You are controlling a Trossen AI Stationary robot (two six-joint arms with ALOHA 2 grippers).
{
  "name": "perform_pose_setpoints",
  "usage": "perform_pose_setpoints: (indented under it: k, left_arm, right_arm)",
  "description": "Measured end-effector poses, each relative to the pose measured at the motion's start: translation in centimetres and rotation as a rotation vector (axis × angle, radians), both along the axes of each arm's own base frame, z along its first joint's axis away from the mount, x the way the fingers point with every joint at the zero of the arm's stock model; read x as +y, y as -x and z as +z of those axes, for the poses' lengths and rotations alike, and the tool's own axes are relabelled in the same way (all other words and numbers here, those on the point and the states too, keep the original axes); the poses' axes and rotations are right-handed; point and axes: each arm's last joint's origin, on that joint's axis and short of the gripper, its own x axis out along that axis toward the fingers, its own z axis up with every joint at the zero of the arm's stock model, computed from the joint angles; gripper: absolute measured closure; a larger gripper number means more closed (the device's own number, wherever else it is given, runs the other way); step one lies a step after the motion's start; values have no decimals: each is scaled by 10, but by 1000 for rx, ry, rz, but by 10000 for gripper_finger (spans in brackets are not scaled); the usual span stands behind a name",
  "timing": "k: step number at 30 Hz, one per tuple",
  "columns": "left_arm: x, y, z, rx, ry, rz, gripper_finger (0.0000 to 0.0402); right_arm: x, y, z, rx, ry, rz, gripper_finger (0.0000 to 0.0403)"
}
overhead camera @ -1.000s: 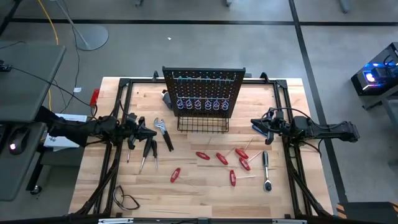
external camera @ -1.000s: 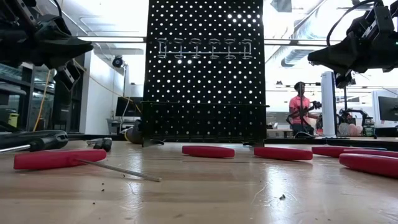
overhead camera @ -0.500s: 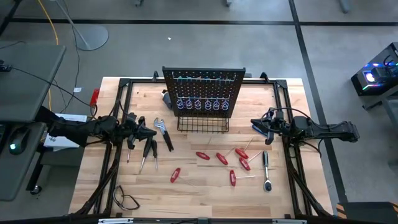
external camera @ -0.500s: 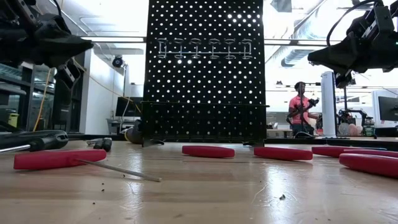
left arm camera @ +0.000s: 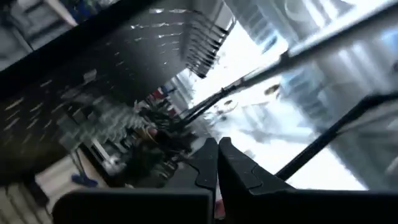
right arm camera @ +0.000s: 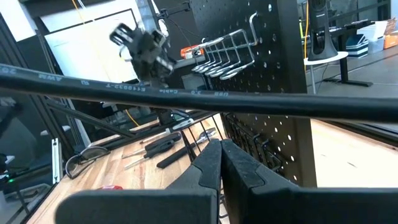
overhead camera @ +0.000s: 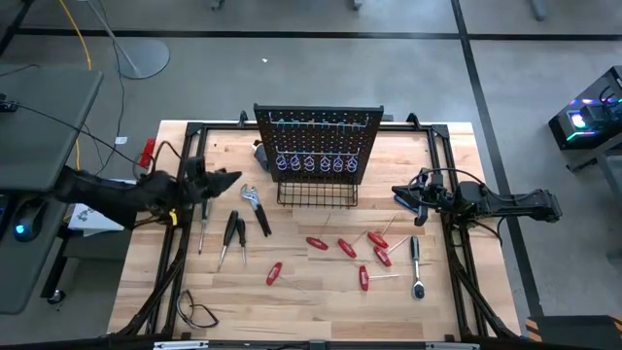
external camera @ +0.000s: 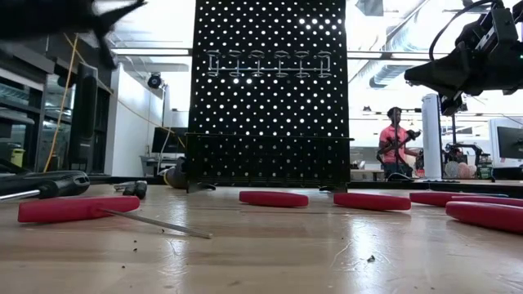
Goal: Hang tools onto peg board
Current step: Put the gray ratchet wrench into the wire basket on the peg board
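A: Since every hook on the peg board (overhead camera: 319, 144) is bare, nothing's hung?
B: Right. Tools (overhead camera: 345, 247) lie before it on the counter (overhead camera: 311, 311). Left end effector (overhead camera: 233, 176), right end effector (overhead camera: 397, 192): both closed, empty.

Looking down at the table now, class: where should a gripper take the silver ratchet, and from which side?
Probably mid-handle on the ratchet, coming straight down from above. It lies flat on the table with its head toward the front edge, its long straight handle clear of the nearby red screwdrivers.

Tools (overhead camera: 345, 247) on wooden table (overhead camera: 311, 306)
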Motion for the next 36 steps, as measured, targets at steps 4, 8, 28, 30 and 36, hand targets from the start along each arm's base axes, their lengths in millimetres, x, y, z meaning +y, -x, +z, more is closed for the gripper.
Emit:
perform_pose_setpoints:
  k: [4, 8, 28, 30, 36]
  left_arm:
    - [-6, -37, 44, 67, -309, -45, 401]
    - [-6, -73, 75, 124, -466, -31, 401]
    - [5, -60, 176, -59, -460, 284, 401]
    - [7, -51, 179, -54, -490, 310, 401]
    - [14, -23, 181, 61, -566, 434, 401]
  right_arm:
    - [0, 0, 0, 0, 0, 0, 403]
    - [0, 0, 0, 0, 0, 0, 403]
    - [-9, 27, 65, -890, -698, -70, 403]
    - [-7, 32, 88, -914, -612, 12, 403]
    - [1, 1, 163, -524, -453, 150, 403]
